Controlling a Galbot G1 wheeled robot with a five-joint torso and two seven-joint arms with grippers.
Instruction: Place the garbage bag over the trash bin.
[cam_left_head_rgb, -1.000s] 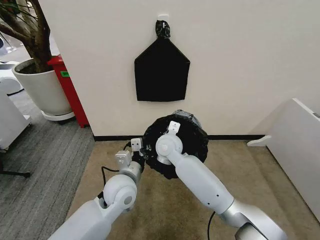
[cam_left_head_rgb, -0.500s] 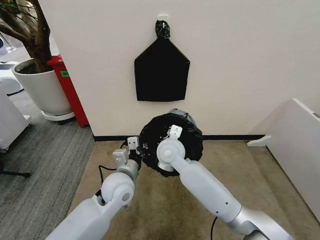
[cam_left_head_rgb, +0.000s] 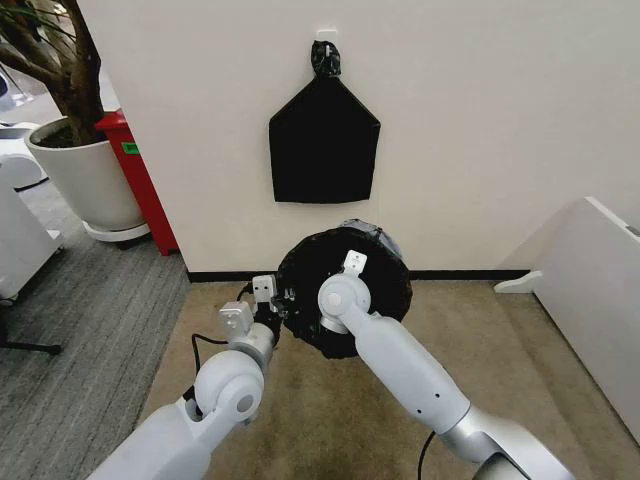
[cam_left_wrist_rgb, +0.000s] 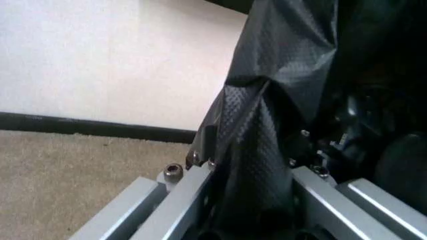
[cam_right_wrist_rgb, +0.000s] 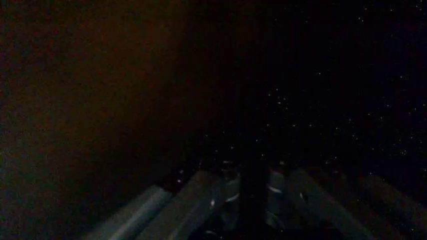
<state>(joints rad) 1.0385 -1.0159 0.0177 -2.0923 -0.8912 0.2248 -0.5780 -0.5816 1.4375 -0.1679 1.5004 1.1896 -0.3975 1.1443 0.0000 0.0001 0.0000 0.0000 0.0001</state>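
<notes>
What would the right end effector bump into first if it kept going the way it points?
Probably the garbage bag itself: the right end effector points down into its dark opening, so bag plastic comes first. How far in that is cannot be judged.

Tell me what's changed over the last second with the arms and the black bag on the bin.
The left gripper, shut on the garbage bag, drew back a little toward the robot's left, tugging that edge outward. The right gripper stayed inside the bag's opening, shifting only slightly. The flat black bag on the wall and the plant pot stayed put.
</notes>
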